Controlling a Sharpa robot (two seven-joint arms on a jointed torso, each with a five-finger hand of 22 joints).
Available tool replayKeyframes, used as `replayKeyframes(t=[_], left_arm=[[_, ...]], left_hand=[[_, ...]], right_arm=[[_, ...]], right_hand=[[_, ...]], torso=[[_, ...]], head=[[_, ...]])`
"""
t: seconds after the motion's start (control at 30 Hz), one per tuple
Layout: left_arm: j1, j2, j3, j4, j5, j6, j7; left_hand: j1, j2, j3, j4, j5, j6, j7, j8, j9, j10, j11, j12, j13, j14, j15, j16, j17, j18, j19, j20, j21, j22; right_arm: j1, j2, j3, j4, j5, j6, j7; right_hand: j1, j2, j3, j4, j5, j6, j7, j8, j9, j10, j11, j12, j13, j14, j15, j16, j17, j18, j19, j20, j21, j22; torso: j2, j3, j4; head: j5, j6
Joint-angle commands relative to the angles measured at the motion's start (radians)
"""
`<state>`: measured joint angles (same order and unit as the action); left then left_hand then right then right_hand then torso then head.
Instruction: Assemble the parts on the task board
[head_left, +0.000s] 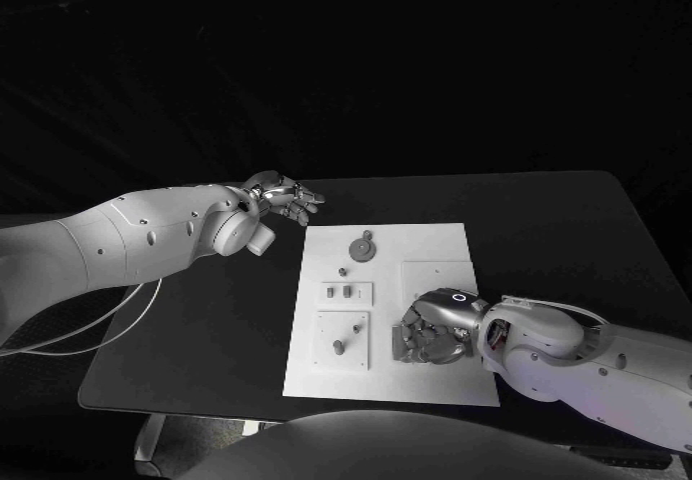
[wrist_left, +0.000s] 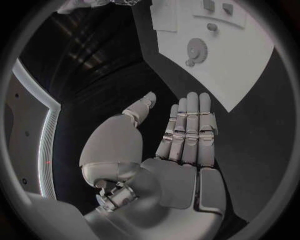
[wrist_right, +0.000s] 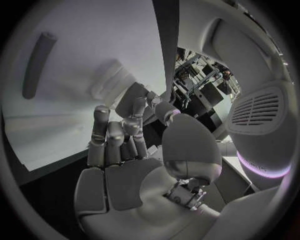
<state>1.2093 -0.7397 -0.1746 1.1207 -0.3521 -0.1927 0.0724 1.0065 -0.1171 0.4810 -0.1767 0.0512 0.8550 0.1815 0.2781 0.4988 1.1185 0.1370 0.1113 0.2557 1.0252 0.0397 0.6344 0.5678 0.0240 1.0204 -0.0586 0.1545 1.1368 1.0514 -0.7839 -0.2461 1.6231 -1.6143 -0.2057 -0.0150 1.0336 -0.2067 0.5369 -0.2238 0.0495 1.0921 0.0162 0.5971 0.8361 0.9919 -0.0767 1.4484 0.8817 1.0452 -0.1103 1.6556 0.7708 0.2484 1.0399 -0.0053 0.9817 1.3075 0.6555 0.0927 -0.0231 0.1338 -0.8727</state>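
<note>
Task board (head_left: 433, 380) carrying a gear (head_left: 362, 246) at 12 o'clock; right hand (head_left: 433, 328) hovers over it — grasp indiscernible. Left hand (head_left: 283, 198) flat, fingers pressed together, holding nothing — at the board's 10 o'clock.

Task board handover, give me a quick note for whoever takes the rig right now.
Left hand: open, holding nothing, fingers straight, off the far left corner of the task board.
Right hand: hovering over the board's near right area; whether it holds a part cannot be told.
Parts: a gear at the board's far end, a small peg standing in the near left panel.
Done: unclear. Left: assembling the parts.
</note>
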Motion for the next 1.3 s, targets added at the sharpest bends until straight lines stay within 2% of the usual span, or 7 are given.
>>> replayKeyframes(t=[0.03,0.73,0.93,1.2,1.3], left_arm=[[0.001,0.001,0.000,0.002,-0.003,0.015,0.004],[0.001,0.000,0.000,0.002,-0.006,0.017,0.001],[0.001,-0.001,0.000,0.003,-0.006,0.018,0.000],[0.001,-0.001,-0.001,0.003,-0.006,0.019,0.000],[0.001,-0.001,-0.001,0.003,-0.006,0.020,0.000]], left_hand=[[0.001,-0.006,-0.001,0.002,-0.001,-0.009,0.001,0.006,-0.002,-0.006,-0.002,0.007,-0.001,0.002,0.003,-0.005,0.001,0.020,-0.003,0.003,-0.006,0.001],[0.001,-0.008,-0.003,0.001,-0.001,-0.010,0.001,0.006,-0.002,-0.006,-0.002,0.007,-0.002,0.002,0.003,-0.006,0.003,0.020,-0.003,0.003,-0.007,0.002],[0.000,-0.007,-0.003,0.001,-0.001,-0.010,0.001,0.007,-0.002,-0.007,-0.002,0.007,-0.002,0.002,0.003,-0.006,0.003,0.020,-0.003,0.003,-0.007,0.002],[0.000,-0.007,-0.003,0.001,-0.001,-0.011,0.001,0.007,-0.002,-0.007,-0.002,0.007,-0.002,0.002,0.004,-0.007,0.004,0.020,-0.003,0.003,-0.007,0.002],[0.000,-0.007,-0.003,0.001,-0.001,-0.011,0.001,0.007,-0.002,-0.007,-0.002,0.007,-0.002,0.002,0.004,-0.007,0.004,0.020,-0.003,0.003,-0.008,0.002]], right_arm=[[-0.001,-0.002,-0.001,0.005,-0.001,-0.010,0.013],[-0.001,-0.006,-0.001,0.009,0.000,-0.014,0.012],[-0.001,0.000,-0.001,-0.004,-0.026,-0.021,0.002],[-0.001,0.007,-0.001,-0.022,-0.052,-0.038,-0.014],[-0.001,0.008,-0.001,-0.023,-0.051,-0.036,-0.012]], right_hand=[[-0.009,0.005,-0.001,-0.005,0.005,0.002,0.002,0.001,-0.002,0.006,-0.002,-0.005,0.002,0.006,0.001,0.011,-0.001,0.013,0.010,0.000,-0.002,0.006],[-0.016,-0.001,0.001,-0.004,0.005,0.001,0.002,-0.001,-0.004,0.006,-0.001,-0.009,0.002,0.006,-0.001,0.008,-0.001,0.013,0.012,-0.001,-0.005,0.005],[-0.004,0.012,0.008,-0.017,0.005,0.001,0.002,-0.001,-0.004,0.007,-0.002,-0.010,0.003,0.007,-0.003,0.007,0.000,0.013,0.013,-0.003,-0.006,0.005],[0.011,0.047,0.006,-0.056,0.005,0.003,0.002,-0.001,-0.006,0.009,-0.002,-0.012,0.007,0.008,-0.006,0.007,0.001,0.013,0.013,-0.002,-0.007,0.008],[0.011,0.050,0.005,-0.059,0.005,0.003,0.002,-0.001,-0.006,0.009,-0.002,-0.013,0.007,0.008,-0.006,0.007,0.001,0.013,0.014,-0.002,-0.007,0.008]], torso=[[0.000,-0.0002,-0.0002],[0.000,0.0002,-0.0006],[0.000,0.0002,-0.0003],[0.000,-0.0005,0.0002],[0.000,-0.0002,-0.0001]], head=[[-0.001,0.000],[-0.001,0.000],[0.000,0.000],[-0.001,0.000],[-0.003,0.000]])
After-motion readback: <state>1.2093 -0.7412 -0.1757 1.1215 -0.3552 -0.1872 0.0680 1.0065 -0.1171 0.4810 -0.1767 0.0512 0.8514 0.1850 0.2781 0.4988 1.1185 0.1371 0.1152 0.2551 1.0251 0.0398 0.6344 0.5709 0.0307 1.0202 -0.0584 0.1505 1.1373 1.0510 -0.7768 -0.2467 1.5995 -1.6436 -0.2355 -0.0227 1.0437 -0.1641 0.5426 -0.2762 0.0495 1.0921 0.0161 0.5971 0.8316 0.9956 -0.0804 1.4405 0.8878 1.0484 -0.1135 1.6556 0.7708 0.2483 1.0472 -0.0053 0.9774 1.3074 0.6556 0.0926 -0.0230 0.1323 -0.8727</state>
